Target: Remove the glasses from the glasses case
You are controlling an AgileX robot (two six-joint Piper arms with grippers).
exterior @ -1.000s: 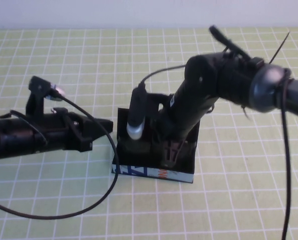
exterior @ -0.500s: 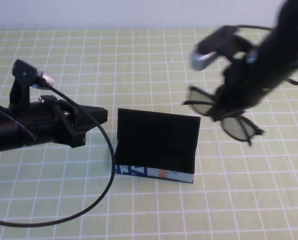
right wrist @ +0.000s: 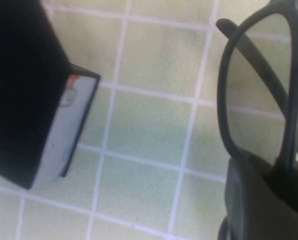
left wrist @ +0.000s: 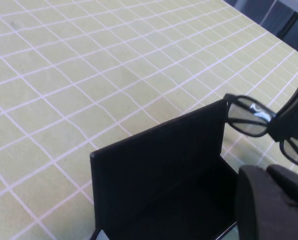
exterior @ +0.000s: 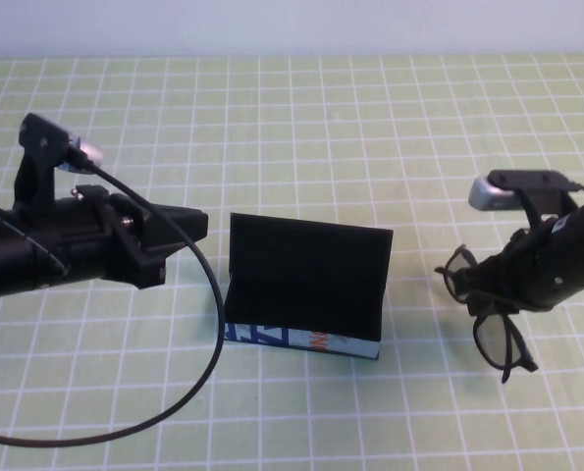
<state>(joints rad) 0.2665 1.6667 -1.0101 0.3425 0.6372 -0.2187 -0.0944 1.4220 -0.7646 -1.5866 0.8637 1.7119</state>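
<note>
Glasses (exterior: 483,299), clamped in the right gripper (exterior: 503,285) at 3 o'clock of the open glasses case (exterior: 306,285), should descend level; left gripper (exterior: 188,228) at 9 o'clock, fingers shut, empty.

Left arm: matte black housing, screw heads on the wrist bracket, tapering to the left gripper (exterior: 195,224)
Left cable: thin black loop
Wrist cameras: silver-capped black modules
Right arm: black, ending in the right gripper (exterior: 490,294)
</note>
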